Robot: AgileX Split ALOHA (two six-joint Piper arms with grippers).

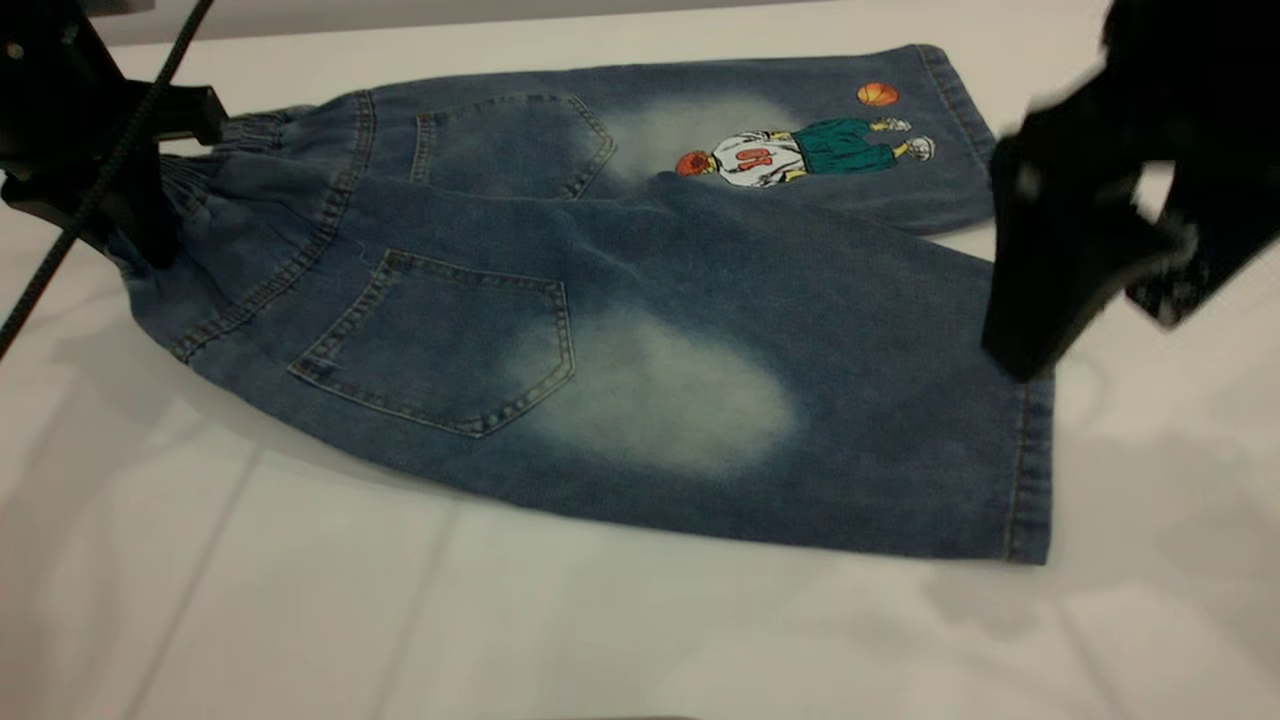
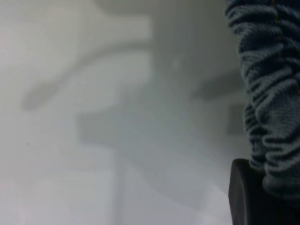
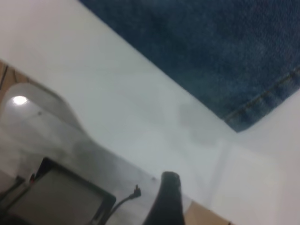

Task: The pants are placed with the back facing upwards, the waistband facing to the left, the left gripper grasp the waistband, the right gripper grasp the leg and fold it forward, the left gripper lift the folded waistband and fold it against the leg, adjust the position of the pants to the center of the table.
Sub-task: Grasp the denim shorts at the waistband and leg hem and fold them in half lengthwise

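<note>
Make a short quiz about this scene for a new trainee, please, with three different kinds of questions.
1. True or false: the pants lie with the back pockets facing up.
2. Which end of the pants is the left gripper at? A) the waistband B) the hem of the printed leg C) a back pocket
3. Fill in: the right gripper is at the hem of the plain ____, the one nearer the exterior camera.

Key: 1 true; 2 A; 3 leg. The cartoon player is on the far leg, and the pants rest on the white table.
</note>
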